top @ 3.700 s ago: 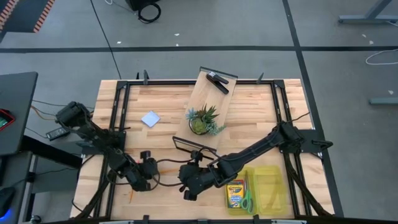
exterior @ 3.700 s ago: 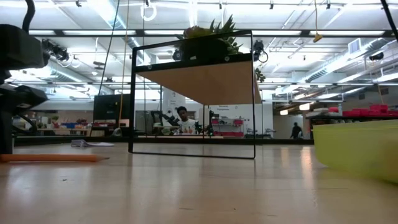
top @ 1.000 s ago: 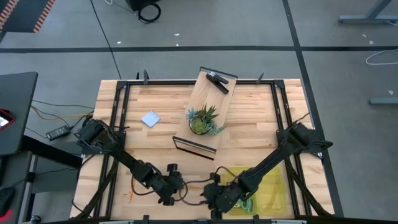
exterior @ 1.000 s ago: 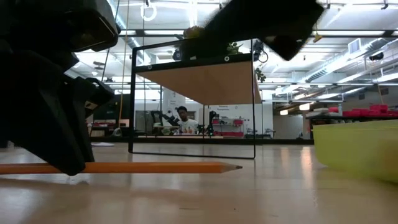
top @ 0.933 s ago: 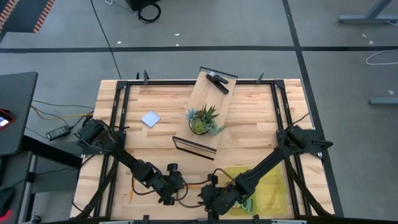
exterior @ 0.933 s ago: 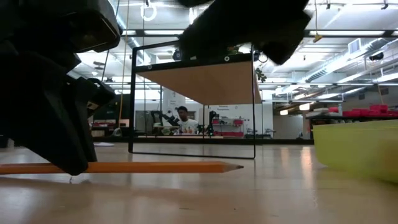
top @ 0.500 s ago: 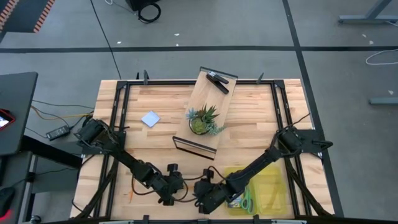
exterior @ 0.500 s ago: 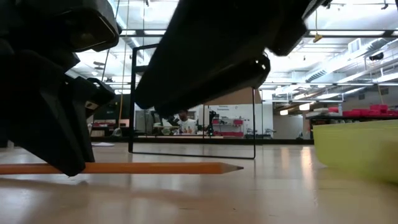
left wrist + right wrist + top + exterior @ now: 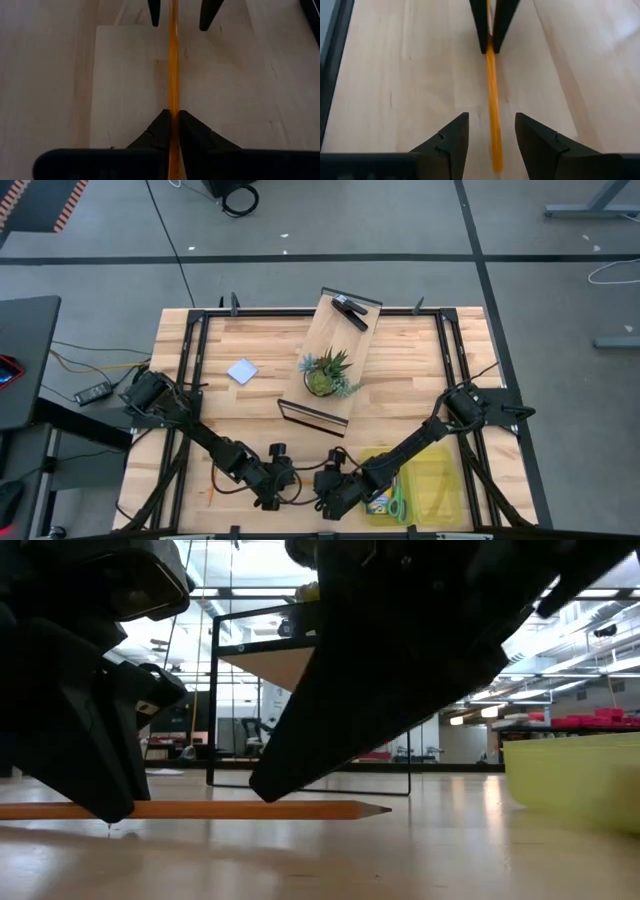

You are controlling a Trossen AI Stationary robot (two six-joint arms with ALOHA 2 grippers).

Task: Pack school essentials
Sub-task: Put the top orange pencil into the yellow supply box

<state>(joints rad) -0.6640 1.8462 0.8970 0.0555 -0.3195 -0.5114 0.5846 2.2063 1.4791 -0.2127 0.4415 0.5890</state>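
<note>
The pencil [image 9: 173, 75] is light, stiff and thin. Left claw [image 9: 173, 120] pinches one end; right claw [image 9: 491, 135], spread at 3 o'clock, should grip mid-shaft.

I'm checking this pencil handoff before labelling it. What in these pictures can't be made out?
- Pencil: in the high view the left claw and right claw cover most of it.
- Crayon box: the right arm covers most of it in the high view.
- Black clip-like object: too small to identify in the high view.
- Yellow bin: the low view shows only its wall; the contents are hidden.
</note>
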